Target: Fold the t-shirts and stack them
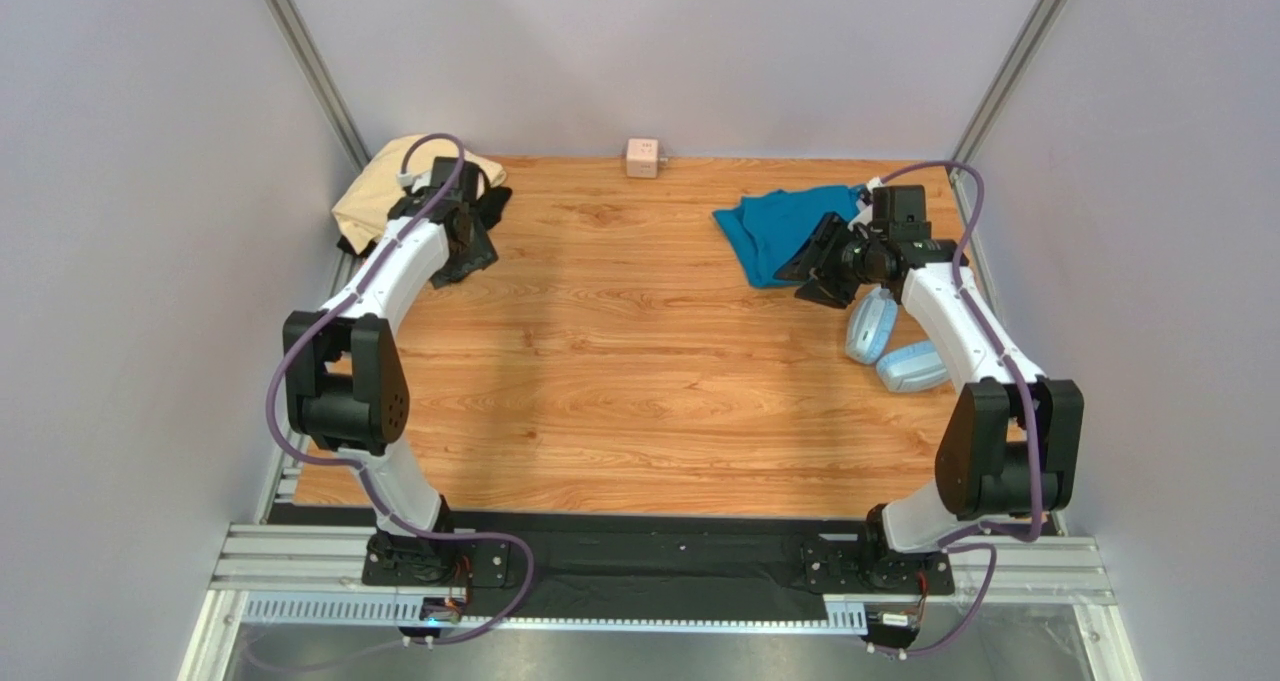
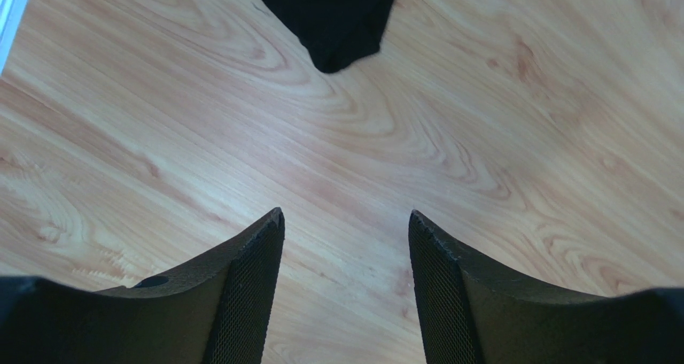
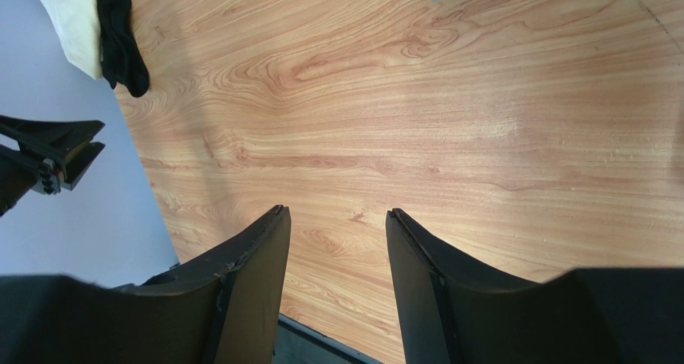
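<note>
The left gripper (image 2: 345, 216), partly open and empty, hovers just short of the black shirt (image 2: 329, 19), which lies against the cream shirt (image 1: 368, 194) in the table's (image 1: 631, 381) far left corner. The right gripper (image 3: 335, 212), partly open and empty, is beside the teal shirt (image 1: 774, 231) near the far right corner. It would be best to pinch a shirt by its edge, not its bunched middle, and drag it to mid-table to spread it flat.
</note>
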You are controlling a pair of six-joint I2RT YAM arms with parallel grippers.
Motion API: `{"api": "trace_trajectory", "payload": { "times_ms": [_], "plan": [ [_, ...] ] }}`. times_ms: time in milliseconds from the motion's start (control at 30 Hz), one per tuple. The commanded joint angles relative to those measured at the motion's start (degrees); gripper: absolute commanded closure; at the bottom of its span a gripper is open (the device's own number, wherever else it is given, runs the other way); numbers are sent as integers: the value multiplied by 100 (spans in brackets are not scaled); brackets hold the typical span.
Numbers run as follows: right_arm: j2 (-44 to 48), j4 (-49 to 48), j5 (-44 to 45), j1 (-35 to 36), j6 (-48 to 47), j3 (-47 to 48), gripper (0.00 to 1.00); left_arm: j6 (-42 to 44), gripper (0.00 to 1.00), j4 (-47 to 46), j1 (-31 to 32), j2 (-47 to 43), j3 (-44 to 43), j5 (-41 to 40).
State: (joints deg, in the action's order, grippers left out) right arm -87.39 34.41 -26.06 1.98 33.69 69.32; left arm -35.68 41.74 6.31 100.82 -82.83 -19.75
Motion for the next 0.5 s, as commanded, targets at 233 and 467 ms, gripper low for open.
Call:
{"api": "trace_trajectory", "payload": {
  "times_ms": [233, 467],
  "plan": [
    [583, 188, -232, 13, -205, -287, 47, -1282, 37, -2413, -1490, -712, 1530, 1630],
    [583, 452, -303, 22, -319, -156, 47, -2047, 37, -3953, -1931, -265, 1832, 3152]
  ]
}}
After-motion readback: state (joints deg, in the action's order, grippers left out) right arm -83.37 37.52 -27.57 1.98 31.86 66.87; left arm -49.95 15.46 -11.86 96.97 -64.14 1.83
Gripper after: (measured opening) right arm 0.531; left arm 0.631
